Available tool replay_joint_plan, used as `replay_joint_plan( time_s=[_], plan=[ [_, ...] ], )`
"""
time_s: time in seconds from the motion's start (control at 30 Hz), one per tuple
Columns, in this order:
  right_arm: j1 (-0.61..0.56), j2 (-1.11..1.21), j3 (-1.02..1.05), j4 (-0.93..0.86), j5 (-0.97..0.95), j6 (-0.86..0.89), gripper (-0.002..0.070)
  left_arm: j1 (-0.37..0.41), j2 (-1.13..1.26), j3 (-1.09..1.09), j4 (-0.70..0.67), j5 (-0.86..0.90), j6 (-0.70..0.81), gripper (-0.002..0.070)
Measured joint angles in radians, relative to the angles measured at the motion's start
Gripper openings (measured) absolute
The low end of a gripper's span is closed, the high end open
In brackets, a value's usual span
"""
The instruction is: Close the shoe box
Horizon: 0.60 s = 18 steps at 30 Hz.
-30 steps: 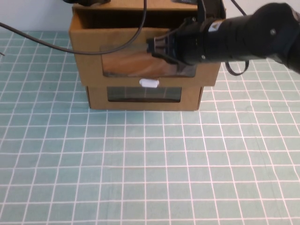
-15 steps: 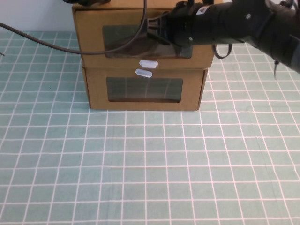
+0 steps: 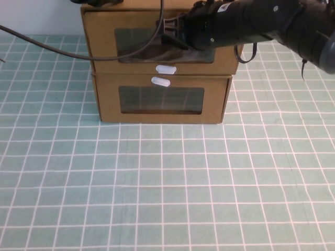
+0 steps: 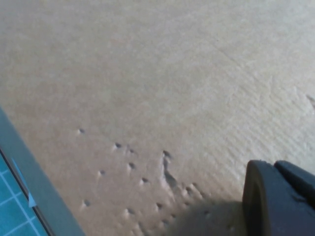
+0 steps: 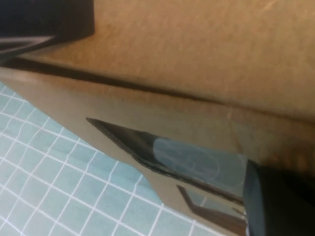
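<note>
The brown cardboard drawer-style shoe box (image 3: 99,39) sits pushed in flush atop its matching twin, clear front window partly showing, small white pull tab (image 3: 166,69) just below it.

Lab-style test bench, teal gridded mat (image 3: 167,183), cabled robot arm (image 3: 261,23)

I note the shoe box (image 3: 104,31) is matt brown cardboard with glossy clear window film; desk (image 3: 167,183) cover looks matt.

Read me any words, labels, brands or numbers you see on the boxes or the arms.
None can be read.
Upper shoe box: plain cardboard, no print.
Lower box: none.
Right hand, against the upper box's window: a small white label, too blurred.
Left hand, over cardboard: none.
</note>
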Motion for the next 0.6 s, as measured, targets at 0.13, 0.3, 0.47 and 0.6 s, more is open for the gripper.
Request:
replay_joint_plan(
  time_s=[0.13,0.3,0.47,0.6],
  plan=[
    [-0.006,0.0,-0.006,0.006,0.014,0.0,-0.0012,0.0,0.0,0.0,0.0,0.0,-0.01,-0.0005],
    [-0.014,-0.012,-0.008,0.108,0.065,-0.051,-0.0012,0.0,0.0,0.0,0.0,0.0,-0.015,-0.0005],
    [-0.018,-0.032,-0.012,0.155,0.037,-0.097,-0.0012,0.0,0.0,0.0,0.0,0.002,-0.015,-0.0005],
    [-0.022,-0.032,-0.012,0.165,0.031,-0.1,-0.0012,0.0,0.0,0.0,0.0,0.002,-0.018,-0.0005]
  ],
)
